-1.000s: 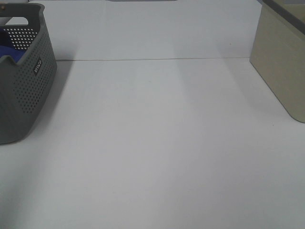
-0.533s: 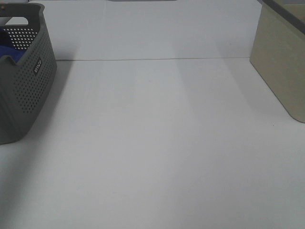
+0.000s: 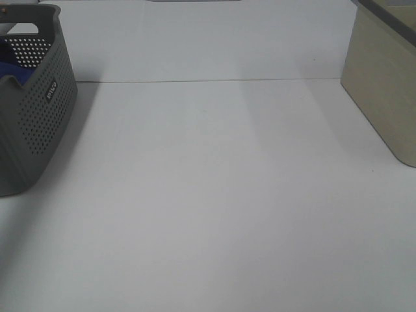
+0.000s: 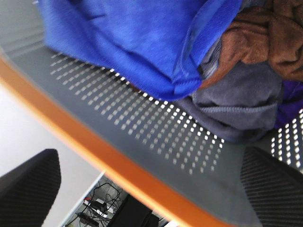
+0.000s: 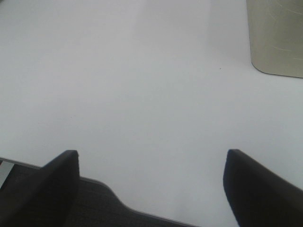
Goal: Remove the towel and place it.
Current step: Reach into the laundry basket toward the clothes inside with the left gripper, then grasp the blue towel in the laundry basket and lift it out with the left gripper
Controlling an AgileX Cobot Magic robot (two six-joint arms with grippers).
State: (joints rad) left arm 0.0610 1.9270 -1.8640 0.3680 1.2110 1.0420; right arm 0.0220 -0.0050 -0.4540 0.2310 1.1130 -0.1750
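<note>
The royal-blue towel [image 4: 137, 42] lies bunched in the grey perforated basket [image 3: 39, 104], and a bit of it shows over the rim in the high view [image 3: 12, 70]. In the left wrist view a brown cloth [image 4: 270, 33] and a grey cloth [image 4: 236, 104] lie beside it. My left gripper [image 4: 151, 189] is open and empty, close to the basket's wall [image 4: 142, 123], apart from the towel. My right gripper [image 5: 156, 184] is open and empty over the white table [image 5: 142, 85]. Neither gripper shows in the high view.
A beige box [image 3: 383, 78] stands at the table's right side and also shows in the right wrist view [image 5: 277, 38]. The basket stands at the far left. A seam [image 3: 208, 80] crosses the table at the back.
The shadow at the table's front left corner has shrunk a little. The basket and the box have not moved.
</note>
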